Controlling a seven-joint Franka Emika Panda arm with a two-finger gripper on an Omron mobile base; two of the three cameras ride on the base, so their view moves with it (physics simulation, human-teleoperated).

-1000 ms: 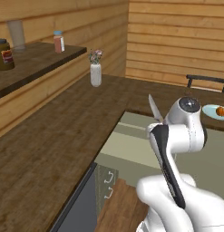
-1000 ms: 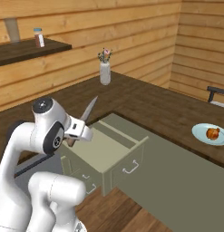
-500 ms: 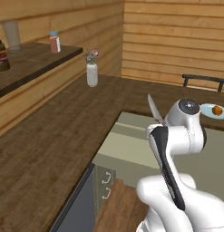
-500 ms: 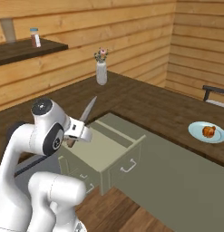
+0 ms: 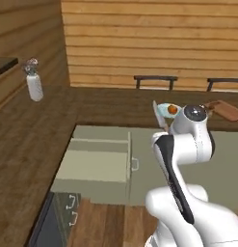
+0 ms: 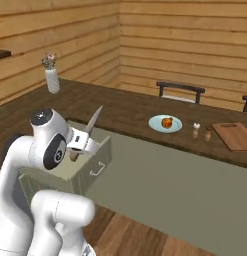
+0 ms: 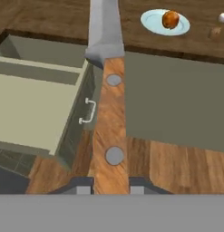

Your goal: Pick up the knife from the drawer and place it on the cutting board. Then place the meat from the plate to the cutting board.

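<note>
The gripper [image 7: 110, 188] is clamped on the wooden handle of the knife [image 7: 109, 113], its two dark finger tips [image 7: 81, 186] pressed against either side of the handle's end, so the knife is lifted clear and points away from the hand with its silver-grey blade running up and out of the hand view. In the right base view the knife [image 6: 90, 127] sticks up at a slant from the gripper [image 6: 75, 150] beside the arm's round joint, above the open drawer [image 6: 87, 165]. The drawer [image 5: 96, 161] stands pulled out from the pale grey-green counter front, its beige floor bare (a small white loop handle shows on its front panel). Farther off, on the dark wooden counter, the plate [image 6: 159, 126] lies flat with the meat [image 6: 167, 122] sitting on it, a glossy orange-brown lump near its middle. To the right of the plate stand two small shakers [image 6: 201, 132], and further right again lies the cutting board [image 6: 236, 136], flat on the counter near the right edge of the right base view, well apart from the knife. A white vase [image 6: 52, 80] with flowers stands at the far left of the counter.
</note>
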